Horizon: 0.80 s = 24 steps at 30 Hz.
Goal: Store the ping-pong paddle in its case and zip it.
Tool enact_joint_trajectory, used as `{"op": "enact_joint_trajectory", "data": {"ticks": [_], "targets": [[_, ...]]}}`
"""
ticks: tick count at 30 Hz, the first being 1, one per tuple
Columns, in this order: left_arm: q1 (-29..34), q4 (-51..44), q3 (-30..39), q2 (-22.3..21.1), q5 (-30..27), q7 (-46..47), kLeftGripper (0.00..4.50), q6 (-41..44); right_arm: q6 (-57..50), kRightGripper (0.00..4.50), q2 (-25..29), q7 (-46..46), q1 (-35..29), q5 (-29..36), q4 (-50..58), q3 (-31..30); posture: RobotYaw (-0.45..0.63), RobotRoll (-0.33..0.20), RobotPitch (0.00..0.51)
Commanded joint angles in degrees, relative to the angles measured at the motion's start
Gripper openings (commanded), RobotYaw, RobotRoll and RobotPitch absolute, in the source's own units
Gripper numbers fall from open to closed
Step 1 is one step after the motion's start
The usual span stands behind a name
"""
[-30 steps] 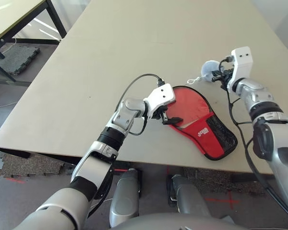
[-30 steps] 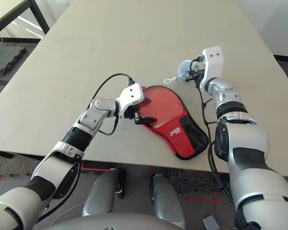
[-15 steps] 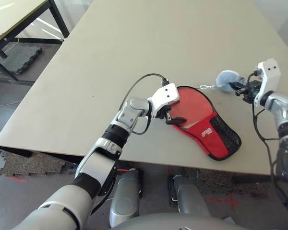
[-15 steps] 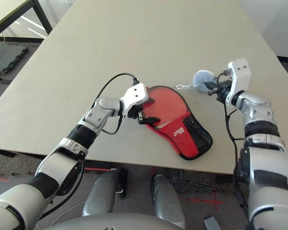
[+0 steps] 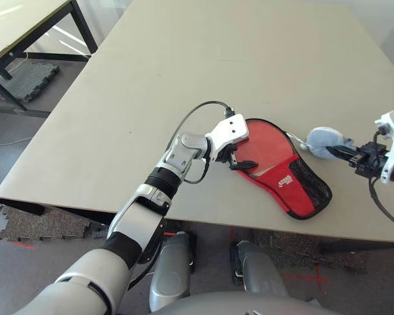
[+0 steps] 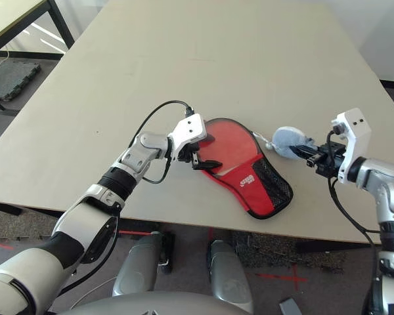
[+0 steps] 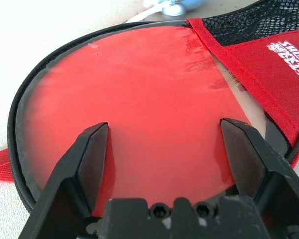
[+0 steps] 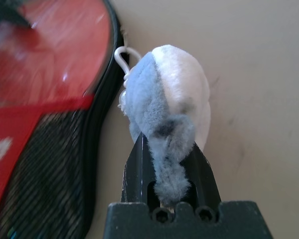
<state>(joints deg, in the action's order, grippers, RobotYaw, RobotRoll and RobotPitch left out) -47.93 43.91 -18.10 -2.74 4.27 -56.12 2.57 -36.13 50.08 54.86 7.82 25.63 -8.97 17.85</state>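
The case (image 5: 279,167) lies flat on the table (image 5: 184,79), close to the near edge and toward the near right corner, its round head pointing away from that edge and its narrow tail angled toward the near right. It is paddle-shaped soft fabric with a black zipper rim running round the outline. The round head is a clear window, and through it the red rubber face of the ping-pong paddle (image 7: 139,109) shows, so the paddle sits inside the case. The handle end is covered by a red panel with a white logo (image 7: 289,57) and a strip of black mesh (image 6: 276,187) along its right side. A small red flap sticks out from under the rim at the left of the head. Left gripper (image 7: 164,144) hovers over the window at the left side of the head, its 2 black fingers (image 7: 89,159) spread wide apart with nothing between them. Right gripper (image 8: 170,167) is off to the right of the case, near the right edge of the table, its fingers clamped on a soft grey-white wad (image 8: 167,99). A white loop (image 8: 124,55) at the wad's far end lies against the case's zipper rim on the right of the head.
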Motion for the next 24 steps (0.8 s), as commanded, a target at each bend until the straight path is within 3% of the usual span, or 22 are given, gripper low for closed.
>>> {"op": "enact_joint_trajectory", "data": {"ticks": [1,13,24], "targets": [[1.35,3.64,-2.14,0.07,2.21,0.60,4.50,1.18,-3.23,0.01,1.93,2.51,-5.46,0.92,1.96,0.15,-0.02,0.000,0.162],[0.64,4.50,-2.05,0.58,2.25,0.78,4.50,0.65,-3.50,0.00,6.40,8.77,-18.52,1.54,5.39,-3.08,-0.03,0.000,0.143],[-0.33,5.85,-2.07,0.51,2.29,0.72,4.50,-0.33,-3.03,0.00,7.84,9.89,-22.38,1.68,5.58,-3.41,-0.04,0.000,0.118]]}}
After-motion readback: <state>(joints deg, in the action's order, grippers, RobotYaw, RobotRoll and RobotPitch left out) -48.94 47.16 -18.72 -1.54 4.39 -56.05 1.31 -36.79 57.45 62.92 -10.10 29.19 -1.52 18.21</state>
